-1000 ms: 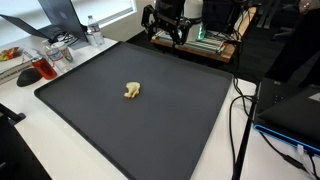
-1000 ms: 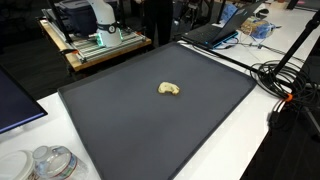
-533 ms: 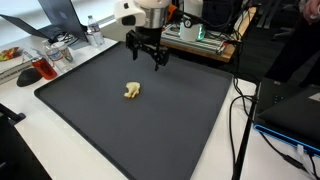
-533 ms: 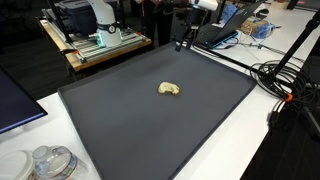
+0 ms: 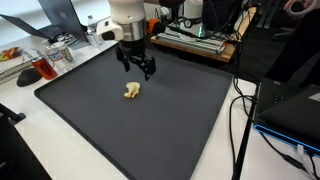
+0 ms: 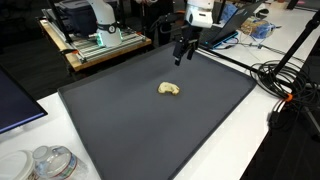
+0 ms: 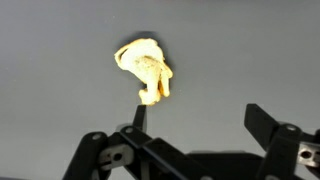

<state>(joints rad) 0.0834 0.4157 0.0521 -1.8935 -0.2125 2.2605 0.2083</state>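
Above the dark mat (image 5: 160,130), over the part near its edge toward the wooden cart (image 6: 100,55), my jaws hang spread wide with nothing between them; both exterior views show them clear of the mat's surface and touching nothing; my white arm (image 5: 128,15) comes down to them from over that same edge.

Near the mat's middle lies a small yellow lump (image 5: 132,91), alone on the dark surface; it sits a little further onto the mat than my jaws, near them but apart; in an exterior view it shows as a pale curved piece (image 6: 170,89).

From the wrist view the lump (image 7: 146,70) glows bright against the grey mat (image 7: 260,50); my two black fingers (image 7: 275,135) stand low in that view, well apart, and the lump lies beyond them, closer to one finger than to the other; its curved, lumpy shape is clear to see.

The mat rests on a white counter (image 5: 60,150); black cables (image 6: 285,80) run along one side of the mat; clear plastic tubs (image 6: 45,160) sit off one corner of it; a bottle (image 5: 93,33) stands past another corner.
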